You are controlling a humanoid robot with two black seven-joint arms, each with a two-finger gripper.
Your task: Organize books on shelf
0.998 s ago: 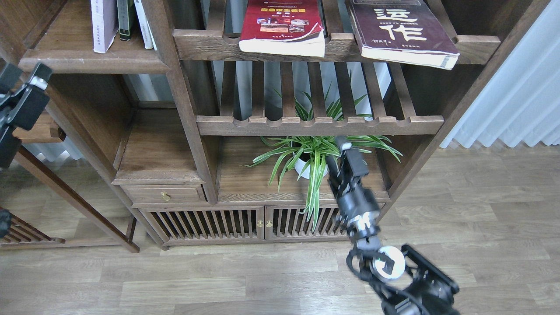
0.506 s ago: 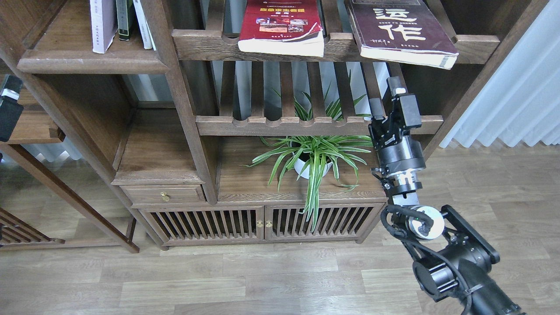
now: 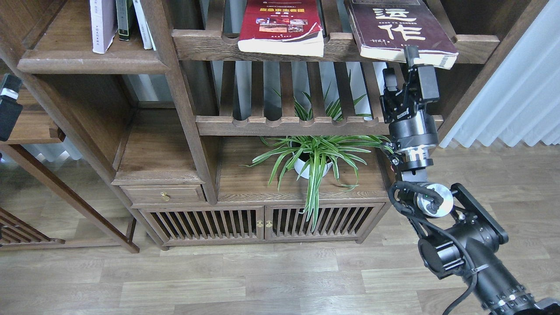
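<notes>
The red book (image 3: 282,24) and the maroon book (image 3: 400,30) lie flat on the top slatted shelf, and both overhang its front rail. The pale lavender-white book (image 3: 103,24) stands upright on the solid dark-brown shelf (image 3: 87,65) at the top left, beside two other books. My right gripper (image 3: 400,65) is open and empty. It points up, just below the front edge of the maroon book, and one fingertip (image 3: 411,53) is close to the book's page edge. Only a black part of my left gripper (image 3: 6,111) shows at the left edge, and its fingers cannot be told apart.
A potted spider plant (image 3: 313,159) stands on the lower cabinet top under the second slatted shelf (image 3: 319,124). A drawer (image 3: 164,194) and slatted cabinet doors (image 3: 262,223) sit below. Pale curtains (image 3: 516,96) hang at the right. The floor is wood plank.
My right arm has swung right and risen from in front of the plant to just under the maroon book. My left gripper has drawn back to the left edge.
</notes>
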